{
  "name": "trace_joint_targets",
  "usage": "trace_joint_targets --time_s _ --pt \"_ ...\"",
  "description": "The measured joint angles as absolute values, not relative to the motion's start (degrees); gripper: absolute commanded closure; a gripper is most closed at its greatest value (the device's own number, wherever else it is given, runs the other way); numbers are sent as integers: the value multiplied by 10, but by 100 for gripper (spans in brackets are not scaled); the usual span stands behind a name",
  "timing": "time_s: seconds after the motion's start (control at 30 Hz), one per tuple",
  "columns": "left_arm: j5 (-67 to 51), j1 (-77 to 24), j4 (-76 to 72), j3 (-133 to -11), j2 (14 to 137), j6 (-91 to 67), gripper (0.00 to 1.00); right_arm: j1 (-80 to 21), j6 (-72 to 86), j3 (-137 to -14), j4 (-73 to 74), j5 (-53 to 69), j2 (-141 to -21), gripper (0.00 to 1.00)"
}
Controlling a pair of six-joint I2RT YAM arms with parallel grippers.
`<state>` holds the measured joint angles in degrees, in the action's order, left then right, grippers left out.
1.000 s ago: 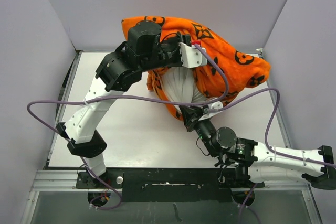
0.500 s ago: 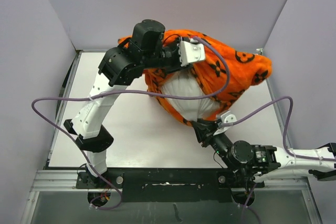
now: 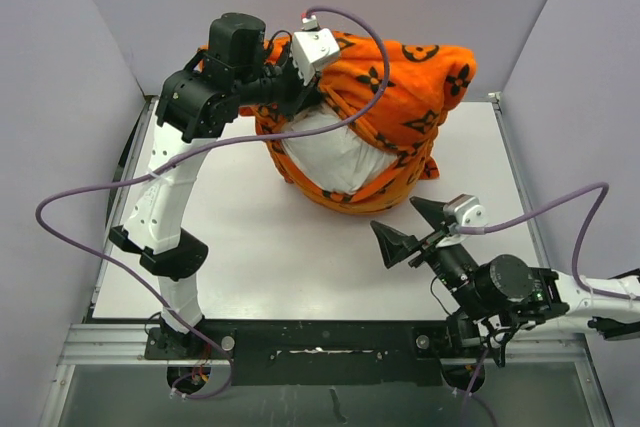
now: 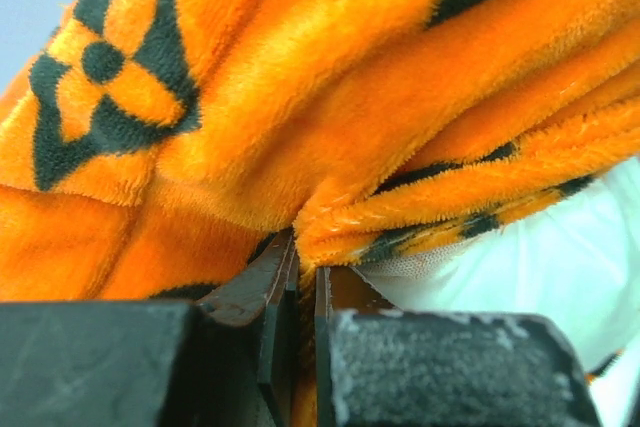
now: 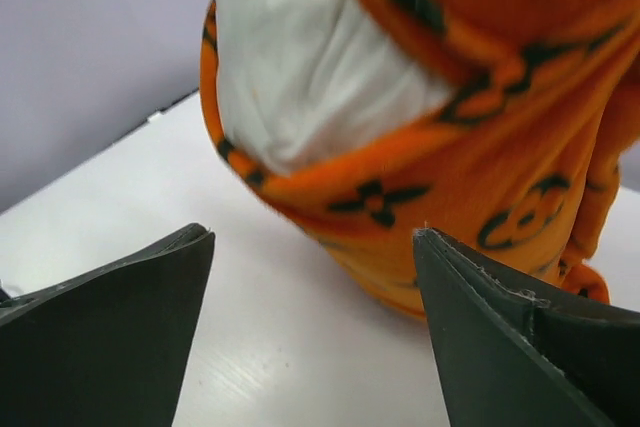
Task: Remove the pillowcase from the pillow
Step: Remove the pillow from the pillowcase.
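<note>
The orange pillowcase point(image 3: 400, 77) with black motifs is bunched over the far part of the table, lifted at its left end. The white pillow point(image 3: 335, 152) bulges out of its opening, facing the near side. My left gripper point(image 3: 292, 95) is raised at the cover's upper left, shut on a fold of the pillowcase hem point(image 4: 340, 222); the pillow point(image 4: 570, 257) shows just to the right of the jaws. My right gripper point(image 3: 410, 227) stands open above the table, a short way in front of the bundle and apart from it. Between its fingers I see the pillowcase point(image 5: 500, 147) and pillow point(image 5: 300, 77).
The white table point(image 3: 250, 237) is walled by grey panels at the left, back and right. Purple cables point(image 3: 560, 209) loop from both arms over the table. The black rail point(image 3: 320, 347) with the arm bases runs along the near edge.
The right gripper let go of the bundle, opened and moved up and to the right. The left arm swung left, hauling the pillowcase with it, and its jaws closed tighter.
</note>
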<state>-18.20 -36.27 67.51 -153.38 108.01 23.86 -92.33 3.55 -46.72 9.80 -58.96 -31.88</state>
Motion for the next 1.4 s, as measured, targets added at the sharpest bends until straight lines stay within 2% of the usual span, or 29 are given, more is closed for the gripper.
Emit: trace_joint_targets --time_s 0.3,0.53,0.67,0.9,1.03,1.3,1.4 --pt "-302 -352 730 -1548 1080 142 100 -920 -127 -623 -18 -578 -463 0" --pt "-335 -352 740 -1547 1081 108 100 -861 -102 -639 26 -552 -532 2" --pt "-339 -356 739 -1545 1081 98 100 -807 -91 -686 77 -508 -585 2" --pt "-340 -362 740 -1540 1080 87 100 -787 -253 -716 85 -437 -647 2" --pt "-339 -362 734 -1537 1080 81 100 -742 -327 -772 151 -364 -664 2" --pt "-340 -361 710 -1534 1080 64 100 -612 -371 -866 256 -182 -699 1" --pt "-336 -360 712 -1534 1080 61 100 -595 -384 -866 269 -158 -707 6"
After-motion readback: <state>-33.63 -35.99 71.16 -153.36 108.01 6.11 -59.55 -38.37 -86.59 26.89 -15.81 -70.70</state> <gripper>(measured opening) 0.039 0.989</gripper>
